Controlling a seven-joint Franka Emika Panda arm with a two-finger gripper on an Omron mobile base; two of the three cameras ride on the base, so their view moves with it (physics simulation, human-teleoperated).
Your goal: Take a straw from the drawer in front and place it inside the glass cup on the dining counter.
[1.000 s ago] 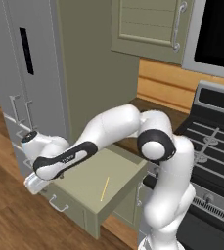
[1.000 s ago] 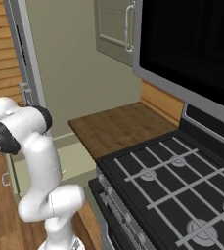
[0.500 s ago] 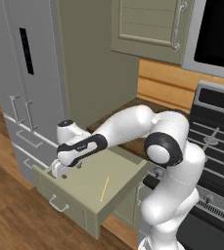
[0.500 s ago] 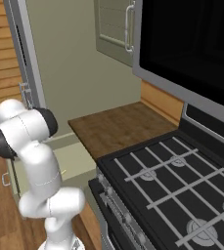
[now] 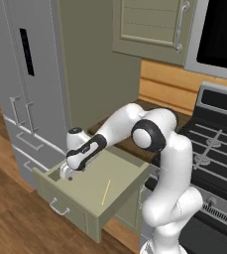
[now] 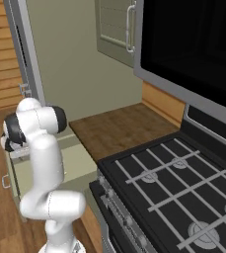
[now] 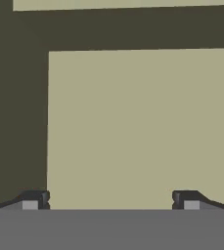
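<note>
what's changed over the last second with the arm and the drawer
The gripper swung from outside the drawer's front left corner in over the drawer and dropped into its front left part, jaws open and empty. The straw lies untouched on the drawer floor, to the gripper's right. Drawer stayed open; the base did not move.

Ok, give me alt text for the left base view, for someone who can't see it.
A white robot arm reaches down into an open sage-green drawer, its open gripper hovering at the drawer's far left corner. A thin pale-yellow straw lies on the drawer floor, apart from the gripper. A grey fridge stands behind, a stove right.
</note>
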